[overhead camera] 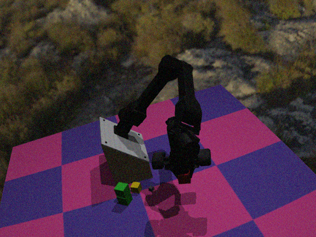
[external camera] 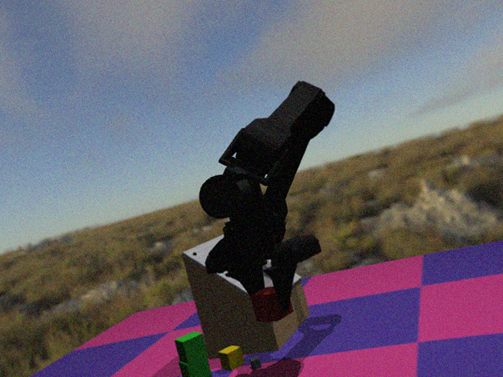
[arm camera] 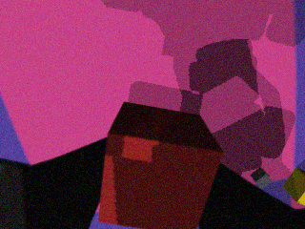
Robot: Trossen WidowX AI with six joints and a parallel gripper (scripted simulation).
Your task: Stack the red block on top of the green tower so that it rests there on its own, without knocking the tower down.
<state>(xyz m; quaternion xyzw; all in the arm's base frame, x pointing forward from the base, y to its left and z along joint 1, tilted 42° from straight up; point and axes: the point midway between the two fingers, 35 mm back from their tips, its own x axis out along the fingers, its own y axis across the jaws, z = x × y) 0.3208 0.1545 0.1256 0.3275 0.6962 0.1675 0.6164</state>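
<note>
My gripper (overhead camera: 184, 178) (external camera: 270, 304) is shut on the red block (overhead camera: 183, 178) (external camera: 266, 304) (arm camera: 159, 169) and holds it well above the chequered floor (overhead camera: 267, 177). In the wrist view the block fills the lower middle, between the dark fingers. The green tower (overhead camera: 123, 193) (external camera: 192, 358), two green blocks stacked upright, stands on the floor to the left of the gripper and lower than the held block. It is out of the wrist view.
A small yellow block (overhead camera: 135, 187) (external camera: 230, 356) (arm camera: 296, 185) lies just right of the tower. A tiny dark cube (overhead camera: 151, 188) (external camera: 255, 363) (arm camera: 261, 176) lies beside it. The grey base box (overhead camera: 122, 158) (external camera: 222, 308) with the arm's mount stands behind them.
</note>
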